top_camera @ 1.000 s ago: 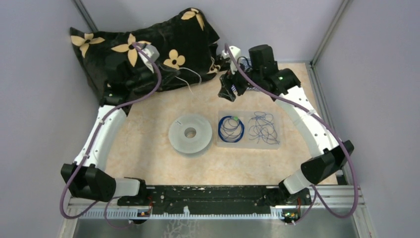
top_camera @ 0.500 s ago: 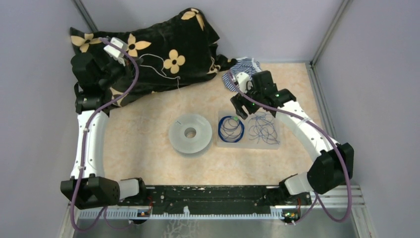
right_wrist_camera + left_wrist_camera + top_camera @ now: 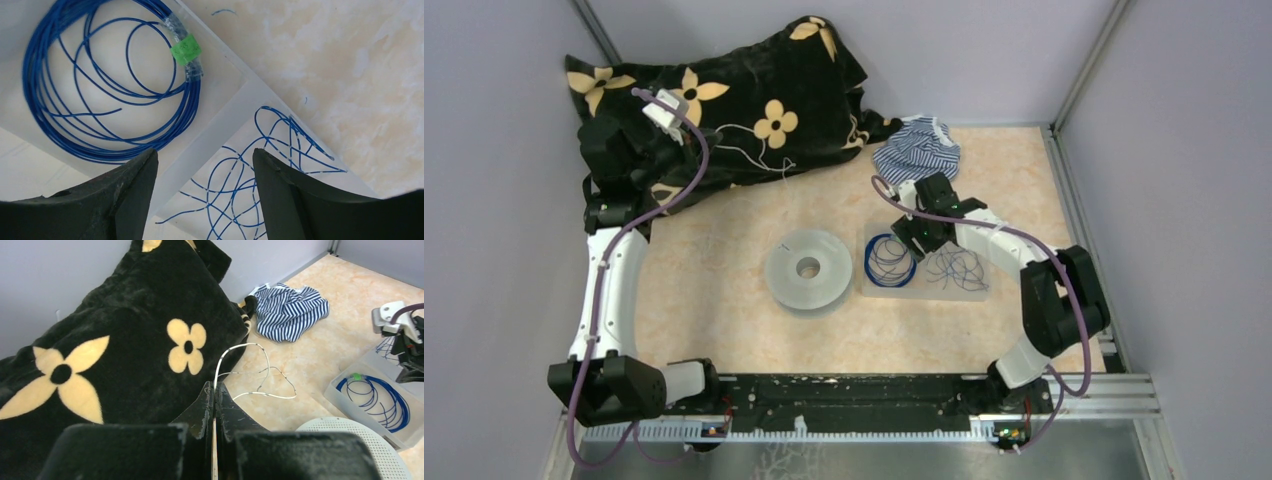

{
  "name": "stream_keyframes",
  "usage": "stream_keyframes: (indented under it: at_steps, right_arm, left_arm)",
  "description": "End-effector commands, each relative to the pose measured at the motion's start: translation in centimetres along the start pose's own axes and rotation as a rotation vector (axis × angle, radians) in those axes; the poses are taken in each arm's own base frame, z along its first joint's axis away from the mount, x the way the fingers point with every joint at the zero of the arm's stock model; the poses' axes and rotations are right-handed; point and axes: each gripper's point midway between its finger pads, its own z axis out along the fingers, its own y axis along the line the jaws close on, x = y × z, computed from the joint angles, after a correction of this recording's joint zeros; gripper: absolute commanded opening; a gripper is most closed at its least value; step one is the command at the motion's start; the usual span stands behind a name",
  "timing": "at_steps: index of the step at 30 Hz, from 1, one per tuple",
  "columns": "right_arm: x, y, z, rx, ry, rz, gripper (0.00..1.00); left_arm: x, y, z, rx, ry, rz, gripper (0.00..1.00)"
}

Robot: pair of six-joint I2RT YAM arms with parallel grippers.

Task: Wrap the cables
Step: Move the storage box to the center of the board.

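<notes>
A whitish wire (image 3: 260, 365) loops over the floor and the pillow's edge. My left gripper (image 3: 214, 386) is shut on one end of it; it also shows in the top view (image 3: 692, 132) over the pillow. A blue coil (image 3: 195, 100) with a green tag (image 3: 186, 48) lies in the left compartment of a clear tray (image 3: 924, 292). A loose blue tangle (image 3: 280, 140) lies in the right compartment. My right gripper (image 3: 204, 155) is open and empty, just above the tray's divider. In the top view it (image 3: 914, 232) sits over the tray's far edge, between the coil (image 3: 870, 265) and the tangle (image 3: 959, 268).
A pale round spool (image 3: 808, 270) stands left of the tray. A black pillow with yellow flowers (image 3: 744, 80) fills the back left. A striped cloth (image 3: 919, 148) lies behind the tray. Walls close in on three sides.
My right gripper has moved from the striped cloth toward me, down over the tray, uncovering the cloth. My left gripper swung left over the pillow, drawing the whitish wire along.
</notes>
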Motion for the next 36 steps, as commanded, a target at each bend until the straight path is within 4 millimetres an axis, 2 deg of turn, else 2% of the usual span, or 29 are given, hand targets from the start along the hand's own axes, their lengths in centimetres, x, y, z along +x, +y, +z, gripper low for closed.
stream_keyframes:
  at_steps: [1, 8, 16, 17, 25, 29, 32, 35, 36]
  right_arm:
    - [-0.6, -1.6, 1.1, 0.083, -0.026, 0.017, 0.69]
    - [0.6, -3.6, 2.0, 0.115, 0.013, 0.024, 0.66]
    - [0.3, -6.7, 1.4, 0.166, 0.005, 0.051, 0.65]
    - [1.0, -6.9, 2.2, 0.163, 0.031, 0.049, 0.65]
    - [1.0, -11.1, 2.5, 0.224, 0.046, 0.031, 0.65]
    - [0.5, -12.8, 2.3, 0.244, 0.042, 0.011, 0.65]
    - [-0.7, -12.3, 1.2, 0.212, -0.002, -0.001, 0.66]
    - [-2.5, -10.7, -0.3, 0.141, -0.079, -0.010, 0.68]
    - [-3.5, -10.1, -1.6, 0.133, -0.119, -0.020, 0.70]
  left_arm:
    - [-0.8, -0.9, -0.1, 0.041, -0.043, 0.010, 0.00]
    - [0.1, -1.4, 0.1, 0.066, -0.046, -0.009, 0.00]
    - [0.7, -1.7, 0.2, 0.078, -0.042, -0.017, 0.00]
    - [0.7, -1.7, 0.2, 0.079, -0.043, -0.018, 0.00]
    - [0.9, -2.0, 0.4, 0.100, -0.045, -0.041, 0.00]
    - [1.2, -2.0, 0.4, 0.096, -0.039, -0.051, 0.00]
    - [1.5, -1.9, 0.3, 0.086, -0.034, -0.054, 0.00]
    - [1.7, -1.5, 0.4, 0.063, -0.029, -0.059, 0.00]
    - [1.8, -1.3, 0.5, 0.054, -0.028, -0.064, 0.00]
